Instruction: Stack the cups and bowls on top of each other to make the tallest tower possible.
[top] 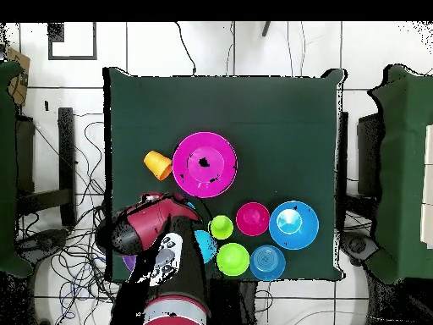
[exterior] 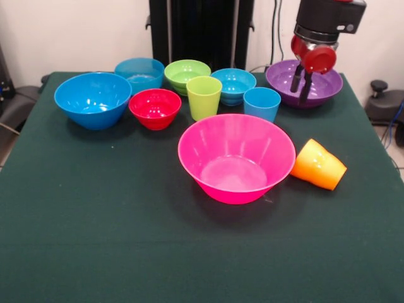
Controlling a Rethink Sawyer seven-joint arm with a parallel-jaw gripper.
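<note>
Ten things: seven bowls and three cups sit on the green table [exterior: 95,240], and none of them is stacked.
Orange cup [exterior: 319,165]: it lies on its side, just beside the pink bowl. Its long way runs across the table. In the front view its bottom points to the right edge and a bit toward the camera, and its open mouth points at the pink bowl. It is shiny, with a step in its body.
Pink bowl [exterior: 237,158]: the biggest one, near the middle of the table, right way up and with nothing in it.
Green cup [exterior: 204,97]: stands up, mouth to the top, between the red bowl and the light blue cup.
Light blue cup [exterior: 262,103]: stands up, just behind the pink bowl.
Red bowl [exterior: 154,108]: small and shiny, right way up, next to the big blue bowl.
Big blue bowl [exterior: 93,100]: at the left end of the row in the front view.
Back row: a small blue bowl [exterior: 139,74], a green bowl [exterior: 187,74] and a ribbed cyan bowl [exterior: 233,85], all right way up.
Purple bowl [exterior: 304,83]: wide, at the right end of the back row.
Gripper [exterior: 302,86]: it hangs over the purple bowl with two dark fingers pointing down, a small gap between them, holding nothing. I cannot tell if the tips touch the bowl.
</note>
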